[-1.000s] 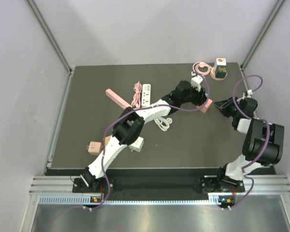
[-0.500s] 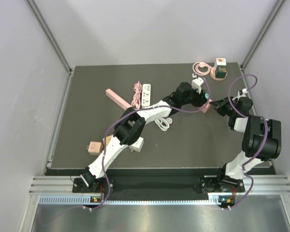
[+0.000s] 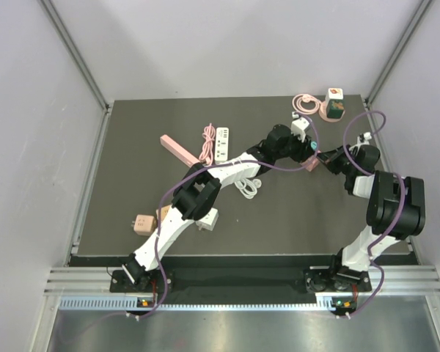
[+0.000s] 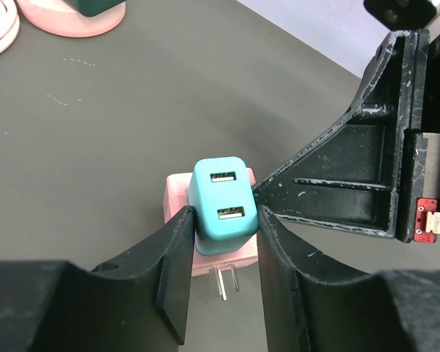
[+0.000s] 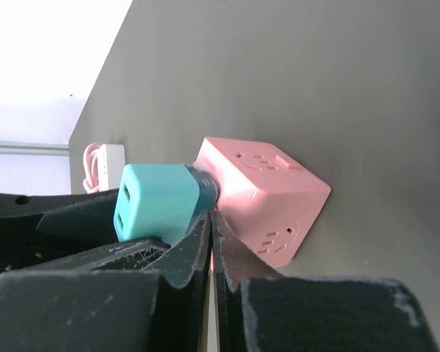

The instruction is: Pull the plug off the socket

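A teal plug [image 4: 221, 205] with two USB ports sits in a pink cube socket [image 4: 176, 196] lying on the dark table. My left gripper [image 4: 224, 214] is shut on the plug, one black finger pressed to each side. Two metal prongs stick out of the socket below the plug. My right gripper [image 5: 211, 216] is shut with nothing between its fingers, and its tips rest at the seam between the plug [image 5: 158, 202] and the socket [image 5: 268, 194]. From above, both grippers meet at the socket [image 3: 312, 163] on the right side of the table.
A white power strip [image 3: 222, 143] with a pink cable and a pink bar [image 3: 177, 149] lie at the middle left. A pink coiled cable [image 3: 304, 101] and a green-and-white box on a round pink base sit at the far right. Small sockets [image 3: 141, 223] lie near the front left.
My right gripper has moved left up to the socket and closed its jaws. My left gripper has narrowed onto the plug.
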Robot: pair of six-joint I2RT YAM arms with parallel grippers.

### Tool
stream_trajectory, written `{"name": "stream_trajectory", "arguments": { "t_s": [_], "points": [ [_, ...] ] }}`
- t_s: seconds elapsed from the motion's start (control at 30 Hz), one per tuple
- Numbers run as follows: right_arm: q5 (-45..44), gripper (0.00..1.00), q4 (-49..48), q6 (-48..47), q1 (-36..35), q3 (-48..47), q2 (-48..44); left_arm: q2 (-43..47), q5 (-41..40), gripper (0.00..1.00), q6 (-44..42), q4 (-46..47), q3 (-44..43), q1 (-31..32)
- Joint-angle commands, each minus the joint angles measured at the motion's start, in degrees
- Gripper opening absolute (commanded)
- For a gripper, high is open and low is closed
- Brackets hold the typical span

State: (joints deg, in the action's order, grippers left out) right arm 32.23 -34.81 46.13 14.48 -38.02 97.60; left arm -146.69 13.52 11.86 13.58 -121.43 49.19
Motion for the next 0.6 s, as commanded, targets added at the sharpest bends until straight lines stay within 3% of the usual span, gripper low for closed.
{"name": "stream_trajectory", "arguments": {
  "t_s": [0.0, 0.07, 0.57],
  "points": [
    [-4.1, 0.0, 5.0, -3.3, -1.0, -1.0, 1.7, 0.1, 0.2, 0.06, -0.6, 2.5, -1.4, 0.9],
    [-4.9, 0.0, 5.7, -3.7, -1.5, -0.9, 2.0, 0.4, -0.2, 0.0, -0.9, 3.3, -0.7, 1.1],
    [-8.6, 0.0, 9.5, -5.8, -2.7, -2.7, 5.1, 2.6, 1.2, 0.0, 2.6, 7.6, 0.9, 1.3]
  ]
}}
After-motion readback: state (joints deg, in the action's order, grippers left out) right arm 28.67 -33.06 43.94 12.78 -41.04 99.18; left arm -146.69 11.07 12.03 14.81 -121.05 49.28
